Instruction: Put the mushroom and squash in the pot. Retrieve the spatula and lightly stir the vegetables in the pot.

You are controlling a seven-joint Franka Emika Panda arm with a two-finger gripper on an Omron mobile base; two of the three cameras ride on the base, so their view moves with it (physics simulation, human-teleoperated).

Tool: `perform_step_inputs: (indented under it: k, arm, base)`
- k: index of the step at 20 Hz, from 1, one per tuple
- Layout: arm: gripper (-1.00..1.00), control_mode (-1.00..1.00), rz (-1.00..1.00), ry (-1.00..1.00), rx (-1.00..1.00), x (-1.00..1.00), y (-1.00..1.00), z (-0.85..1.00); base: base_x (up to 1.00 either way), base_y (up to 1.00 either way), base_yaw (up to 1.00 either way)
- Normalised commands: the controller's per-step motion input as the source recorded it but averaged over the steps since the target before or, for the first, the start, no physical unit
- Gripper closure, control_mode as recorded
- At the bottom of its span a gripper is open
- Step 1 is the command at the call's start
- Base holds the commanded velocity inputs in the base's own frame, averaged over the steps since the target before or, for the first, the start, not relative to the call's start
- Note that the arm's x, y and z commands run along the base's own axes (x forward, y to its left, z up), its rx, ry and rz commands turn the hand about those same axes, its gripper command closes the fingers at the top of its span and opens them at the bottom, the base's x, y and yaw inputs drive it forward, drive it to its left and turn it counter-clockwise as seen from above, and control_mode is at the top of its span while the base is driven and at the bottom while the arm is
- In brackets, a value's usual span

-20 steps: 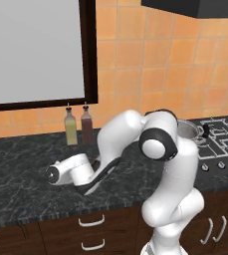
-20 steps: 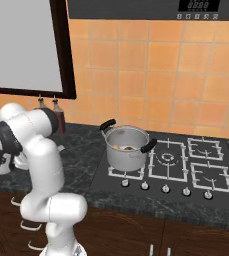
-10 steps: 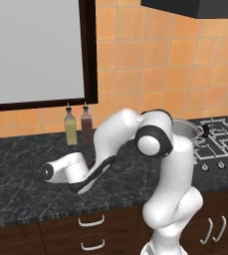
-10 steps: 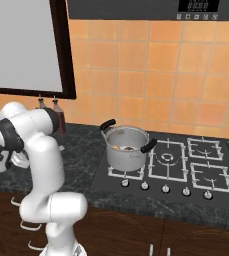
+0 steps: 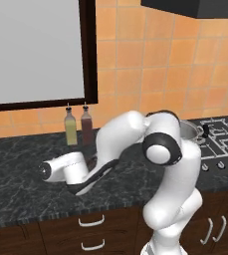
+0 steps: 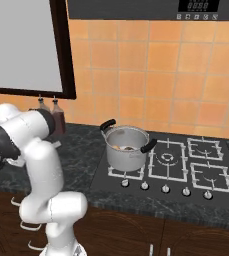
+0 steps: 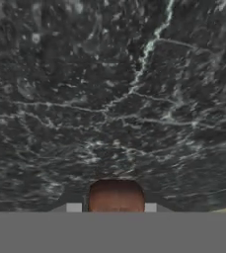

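A: Where's the spatula (image 7: 116, 196)?
B: Far left on the counter (image 7: 134, 99), its brown handle pinched between the narrowed jaws of the gripper (image 7: 112, 208).
A: And the pot (image 6: 126, 148)?
B: Well off to the right, on the stove (image 6: 186, 167).

Black white-veined counter (image 7: 134, 99), reddish-brown spatula (image 7: 116, 196)

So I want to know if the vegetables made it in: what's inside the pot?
In the right base view the pot holds a pale tan piece and a darker lump near its bottom. Its near wall hides the rest of the floor, so I can't tell more.
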Motion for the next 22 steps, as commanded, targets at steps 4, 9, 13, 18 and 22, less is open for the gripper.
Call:
perform_step_inputs:
  k: [4,9,13,18,22]
  arm:
    - [1.00,-1.00,0.00,-0.06,0.38,-0.45,-0.36,1.00]
    - [1.00,-1.00,0.00,-0.03,0.61,-0.39,-0.46,1.00]
    - [1.00,-1.00,-0.02,-0.11,0.65,-0.29,-0.73,1.00]
    - [1.00,-1.00,-0.21,-0.07,0.67,-0.07,-0.78,1.00]
    - [1.00,-1.00,-0.46,0.00,0.67,0.00,-0.67,1.00]
  base:
    - [0.00,0.00,0.00]
    - [0.00,0.00,0.00]
    - [0.00,0.00,0.00]
    - [0.00,0.00,0.00]
    - [0.00,0.00,0.00]
